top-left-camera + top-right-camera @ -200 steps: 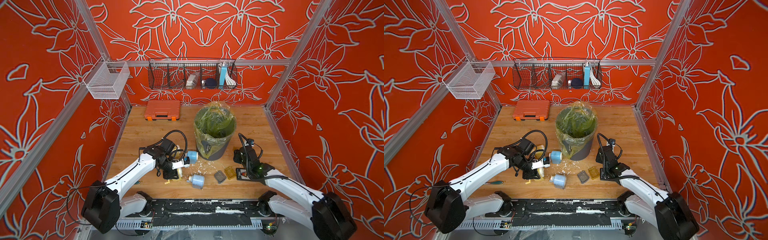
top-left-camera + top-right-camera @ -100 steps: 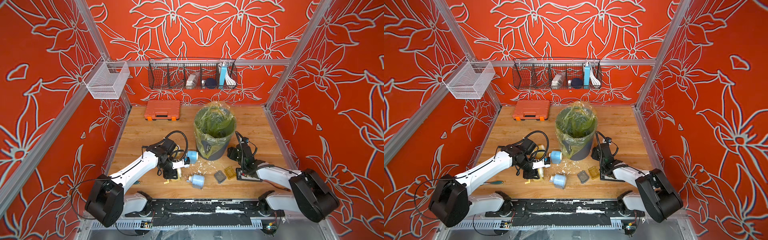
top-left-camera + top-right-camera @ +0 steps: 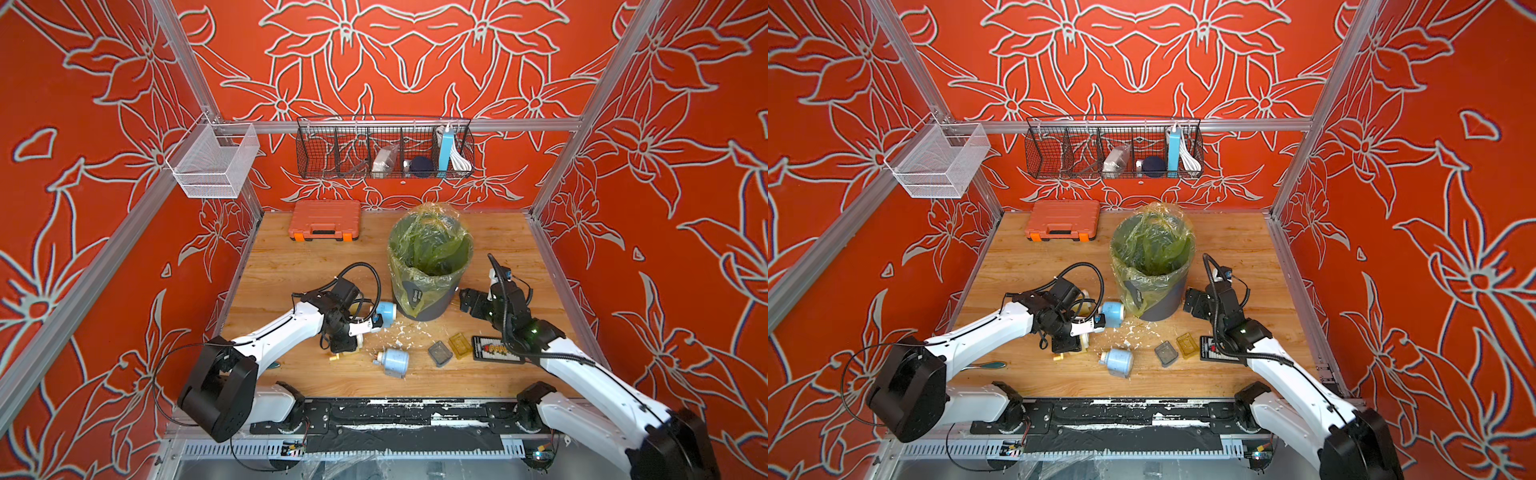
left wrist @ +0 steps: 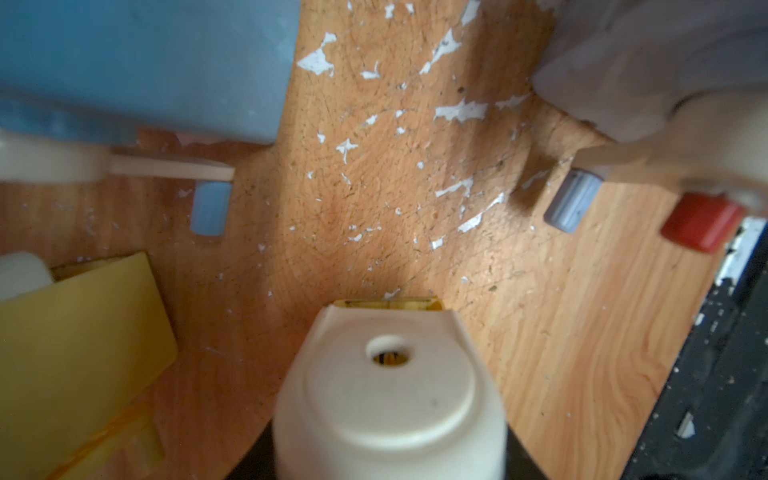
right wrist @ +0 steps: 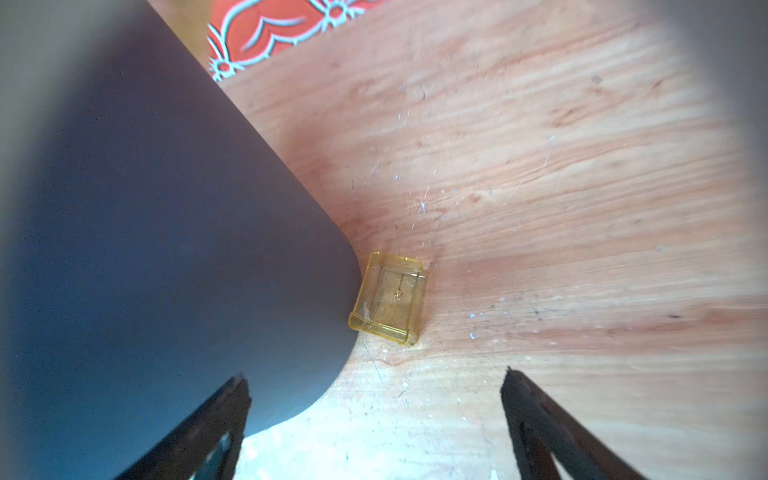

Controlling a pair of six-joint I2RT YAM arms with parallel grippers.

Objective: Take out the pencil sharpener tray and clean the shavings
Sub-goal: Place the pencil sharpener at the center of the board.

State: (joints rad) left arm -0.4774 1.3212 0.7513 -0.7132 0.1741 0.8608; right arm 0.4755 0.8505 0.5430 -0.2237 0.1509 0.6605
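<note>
left claw clamped on the cream pencil sharpener, low over the counter at 8 o'clock of the lined bin. right claw jaws wide apart, holding nothing, at the bin's 3 o'clock. yellow tray lies open side up on the counter at the bin's 5 o'clock, shavings scattered at its 7 o'clock.

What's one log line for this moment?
left claw: shut on cream sharpener | right claw: open, empty | yellow tray: on table | shavings: scattered
</note>
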